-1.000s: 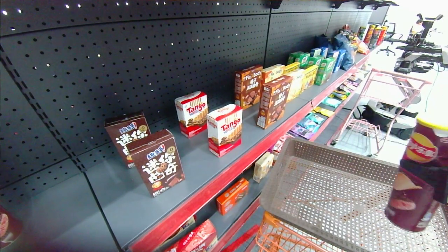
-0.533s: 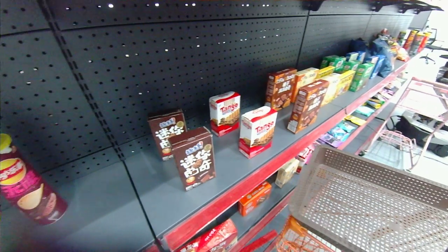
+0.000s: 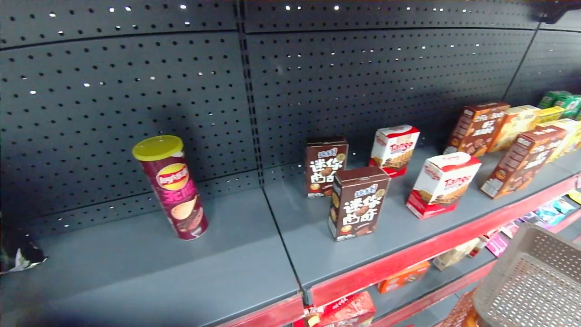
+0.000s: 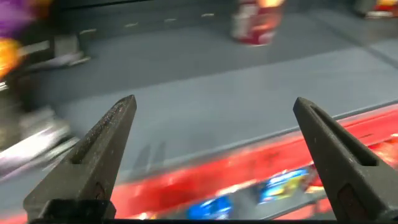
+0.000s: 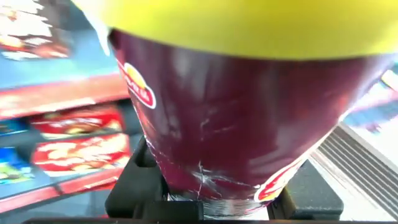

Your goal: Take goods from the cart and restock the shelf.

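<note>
A maroon chips can (image 3: pixel 170 186) with a yellow lid stands upright on the grey shelf (image 3: pixel 136 268), left of the upright seam. My left gripper (image 4: pixel 214 102) hangs open over the shelf's front part with nothing between its fingers, and the standing chips can (image 4: pixel 255 22) is well beyond it. My right gripper (image 5: pixel 217 190) is shut on a second chips can (image 5: pixel 249 112), maroon with a yellow lid. A corner of the cart's beige perforated basket (image 3: pixel 535 281) shows at the lower right of the head view.
Right of the seam stand two brown boxes (image 3: pixel 356 202), two red-and-white boxes (image 3: pixel 442 184), then orange-brown and yellow boxes (image 3: pixel 522 159). A dark packet (image 3: pixel 18 250) lies at the shelf's far left. The shelf's red front lip (image 3: pixel 408 254) has lower shelves of goods beneath it.
The head view has swung left along the shelf, so the standing can has come from the picture's left edge toward the middle. The cart basket has slid to the lower right corner.
</note>
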Controlling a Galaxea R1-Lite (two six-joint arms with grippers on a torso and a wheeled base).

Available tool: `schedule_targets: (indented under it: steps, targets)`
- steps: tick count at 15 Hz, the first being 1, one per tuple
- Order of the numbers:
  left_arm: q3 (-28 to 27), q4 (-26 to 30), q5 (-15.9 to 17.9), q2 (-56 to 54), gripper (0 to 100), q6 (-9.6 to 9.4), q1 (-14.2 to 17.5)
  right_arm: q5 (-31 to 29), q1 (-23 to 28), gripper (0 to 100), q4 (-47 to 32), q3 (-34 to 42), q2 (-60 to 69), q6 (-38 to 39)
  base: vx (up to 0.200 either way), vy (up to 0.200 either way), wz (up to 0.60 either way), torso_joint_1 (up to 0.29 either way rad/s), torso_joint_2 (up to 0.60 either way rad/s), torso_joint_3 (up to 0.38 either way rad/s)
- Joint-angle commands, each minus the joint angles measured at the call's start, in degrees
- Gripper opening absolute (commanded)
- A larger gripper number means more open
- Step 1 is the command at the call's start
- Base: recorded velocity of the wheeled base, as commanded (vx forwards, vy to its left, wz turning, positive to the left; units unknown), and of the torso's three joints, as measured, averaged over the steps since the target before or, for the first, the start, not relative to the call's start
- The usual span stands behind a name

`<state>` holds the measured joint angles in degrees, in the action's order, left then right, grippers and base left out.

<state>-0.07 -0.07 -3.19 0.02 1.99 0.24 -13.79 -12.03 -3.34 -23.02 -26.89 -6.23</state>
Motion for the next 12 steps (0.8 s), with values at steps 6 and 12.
schedule_targets:
  steps: [6, 12]
  targets:
    - [0.07, -0.01, -0.06, 0.06, 100, 0.03, 0.02, 0.25, 0.52, 0, -0.53, 2.19, 2.55, -0.27, 0.000, 0.000, 0.40, 0.001, 0.00, 0.003]
    - [-0.01, -0.01, -0.06, 0.06, 100, 0.03, 0.02, 11.33, -0.89, 0, -0.61, 1.57, 8.35, 2.45, 0.000, 0.000, 0.00, 0.000, 0.00, 0.000]
